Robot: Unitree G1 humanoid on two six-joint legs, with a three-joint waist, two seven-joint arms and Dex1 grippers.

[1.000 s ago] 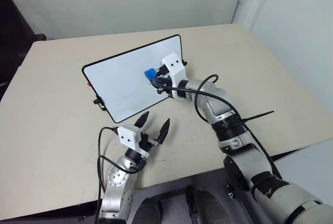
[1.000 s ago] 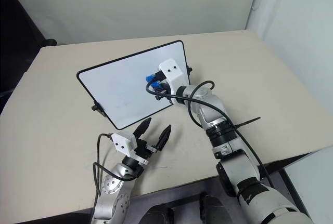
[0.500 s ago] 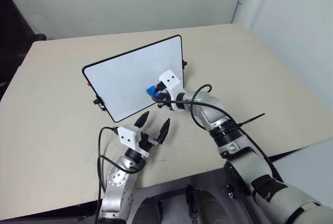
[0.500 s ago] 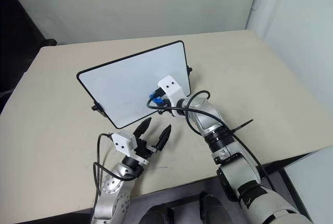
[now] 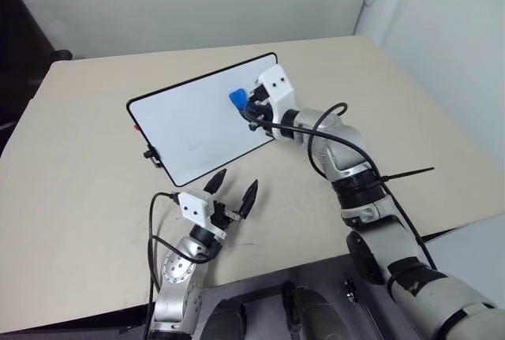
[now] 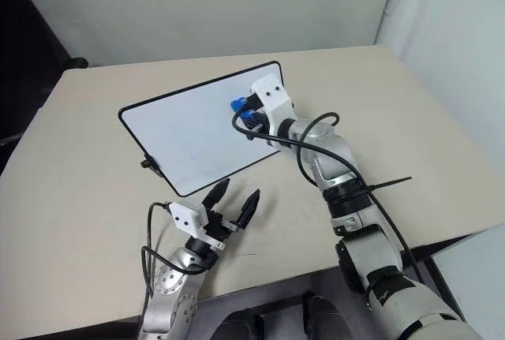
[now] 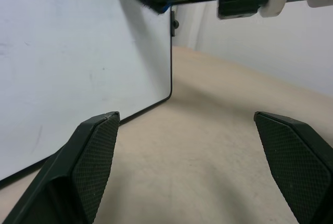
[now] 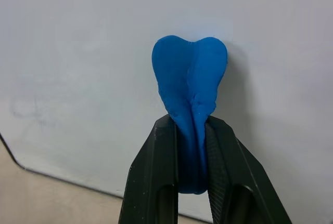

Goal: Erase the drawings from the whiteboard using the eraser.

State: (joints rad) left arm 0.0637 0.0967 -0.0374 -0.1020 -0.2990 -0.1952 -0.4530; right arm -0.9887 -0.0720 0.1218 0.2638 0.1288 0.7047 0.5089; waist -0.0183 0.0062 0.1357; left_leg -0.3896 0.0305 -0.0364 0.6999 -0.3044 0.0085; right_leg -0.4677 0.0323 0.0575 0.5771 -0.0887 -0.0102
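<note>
Whiteboard stands tilted on your table. Your right gripper pinches the blue eraser against its far right area; your left gripper hovers near, fingers spread wide.

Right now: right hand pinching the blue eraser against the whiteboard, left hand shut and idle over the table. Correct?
Not quite. The left hand is open, its fingers spread wide apart, as the left wrist view shows. The rest holds: the right hand pinches the blue eraser against the whiteboard, and the left hand idles over the table.
</note>
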